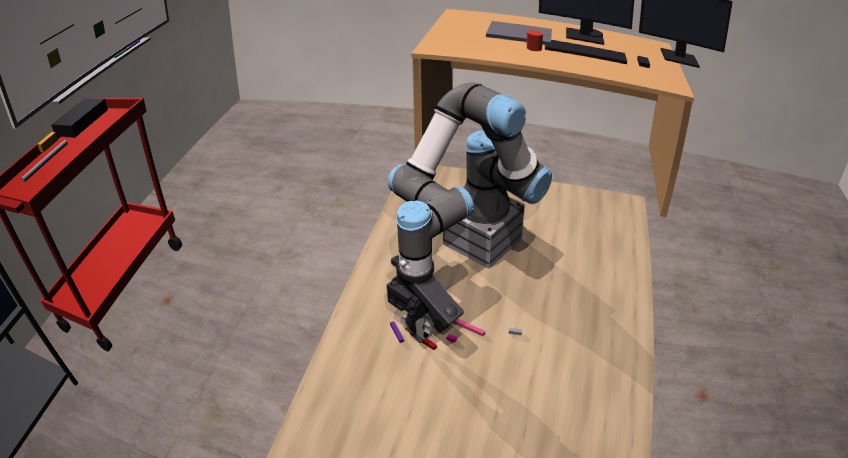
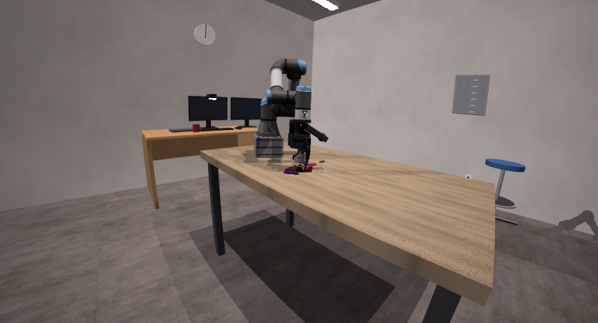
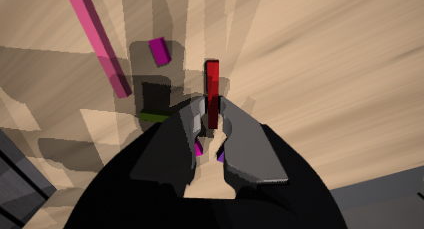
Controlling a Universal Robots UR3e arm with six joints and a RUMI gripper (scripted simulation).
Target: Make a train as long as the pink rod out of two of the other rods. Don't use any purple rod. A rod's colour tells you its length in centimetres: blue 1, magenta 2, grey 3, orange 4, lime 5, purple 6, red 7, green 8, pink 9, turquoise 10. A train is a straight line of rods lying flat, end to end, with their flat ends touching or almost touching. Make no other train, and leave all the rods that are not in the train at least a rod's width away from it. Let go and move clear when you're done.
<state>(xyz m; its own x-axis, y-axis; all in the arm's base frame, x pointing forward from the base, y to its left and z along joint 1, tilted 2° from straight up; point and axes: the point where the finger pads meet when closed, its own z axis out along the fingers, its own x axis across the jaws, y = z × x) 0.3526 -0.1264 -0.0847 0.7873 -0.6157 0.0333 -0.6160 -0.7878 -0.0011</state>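
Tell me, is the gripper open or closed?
Closed, on the red rod: the wrist view shows the gripper pressing both sides of it.

gripper (image 2: 303, 168) low among coloured rods (image 2: 290, 173) on wooden table (image 2: 377, 194)

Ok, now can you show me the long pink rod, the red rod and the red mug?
Pink rod: (image 1: 471, 327) (image 3: 96, 38), top and wrist views, along its upper side.
Red rod: (image 1: 429, 343) (image 3: 213, 84), top and wrist views, on its upper face.
Red mug: (image 1: 534, 41) (image 2: 195, 128), top and exterior views, on its side.
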